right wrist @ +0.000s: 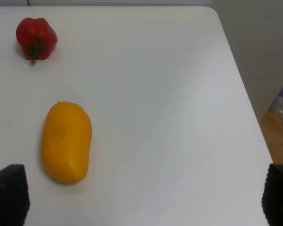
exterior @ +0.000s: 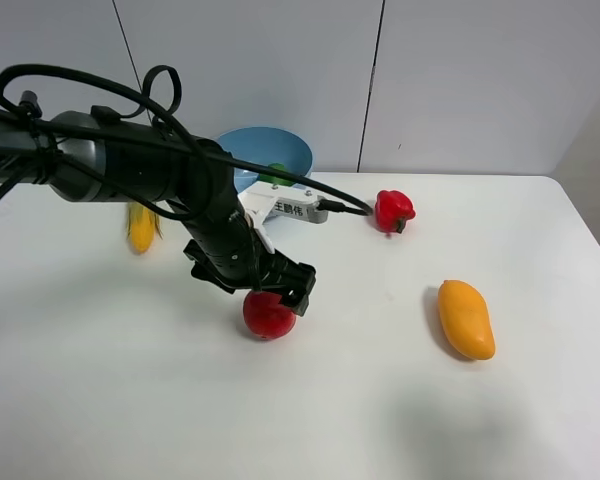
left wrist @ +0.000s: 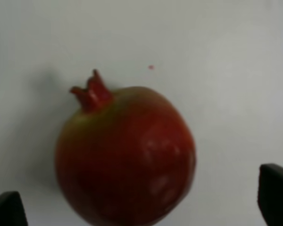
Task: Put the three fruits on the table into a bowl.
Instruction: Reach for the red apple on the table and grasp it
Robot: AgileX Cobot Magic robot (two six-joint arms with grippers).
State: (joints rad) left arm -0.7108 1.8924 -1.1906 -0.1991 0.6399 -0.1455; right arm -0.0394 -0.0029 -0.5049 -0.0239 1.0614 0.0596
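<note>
Nearest, the pomegranate (exterior: 268,315) sat on the table (exterior: 100,400), with the left gripper (exterior: 278,292) spread apart just above it. To my eye it needed lowering until the fingers (left wrist: 276,193) flanked the widest part, clear of the crown. The mango (exterior: 466,320) lay at three o'clock and the bowl (exterior: 255,150) at twelve, with the lime (exterior: 277,172) inside.

Pale grey wall panels (exterior: 460,70), split by dark vertical seams (exterior: 371,80), stand behind the white worktop (exterior: 380,420). Past its rounded corner shows brownish floor (right wrist: 275,141). Light is soft, shadows faint.
</note>
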